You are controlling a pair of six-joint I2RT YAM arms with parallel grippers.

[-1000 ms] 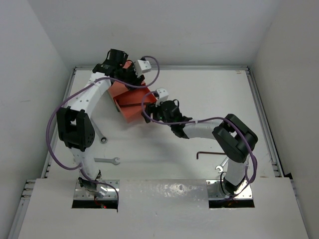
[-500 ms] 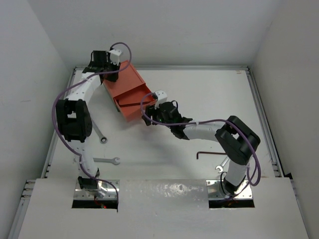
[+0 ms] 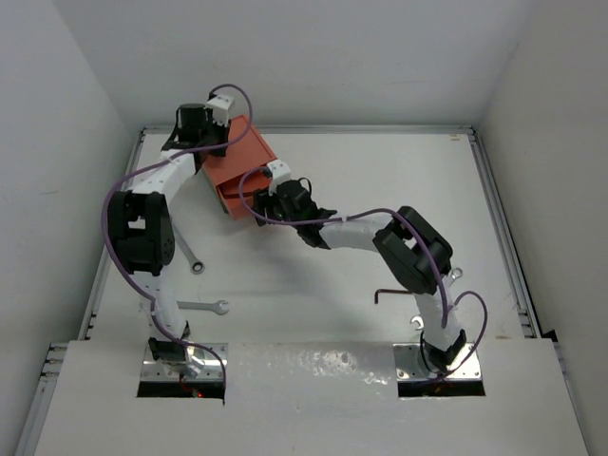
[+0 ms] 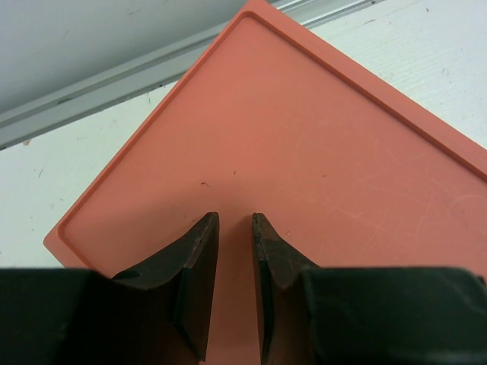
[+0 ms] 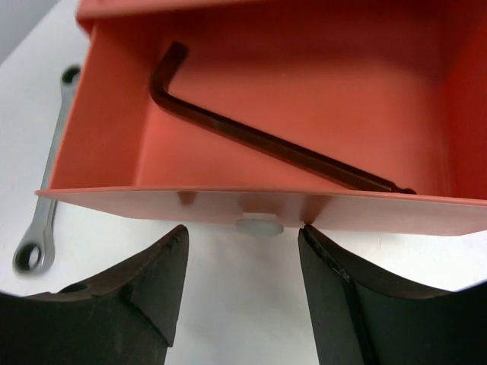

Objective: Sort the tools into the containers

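The orange-red box (image 3: 242,157) stands at the back left. Its upper drawer (image 5: 228,201) is pulled open and holds a black hex key (image 5: 266,144). The dark green drawer does not show. My left gripper (image 3: 211,144) rests on the box's flat top (image 4: 304,137); its jaws (image 4: 233,217) are nearly shut and hold nothing. My right gripper (image 3: 264,202) is open, with its jaws (image 5: 243,236) on either side of the drawer's white knob (image 5: 259,226), not touching it. A second black hex key (image 3: 389,294) lies on the table.
Two silver wrenches (image 3: 193,258) (image 3: 211,306) lie near the left arm; one also shows in the right wrist view (image 5: 46,198). A third wrench (image 3: 419,321) lies partly under the right arm. Purple cables loop over both arms. A raised rail (image 3: 499,228) edges the table.
My left gripper has moved left over the box to its back-left corner and settled on the top. My right arm has reached left, up to the drawer's front.
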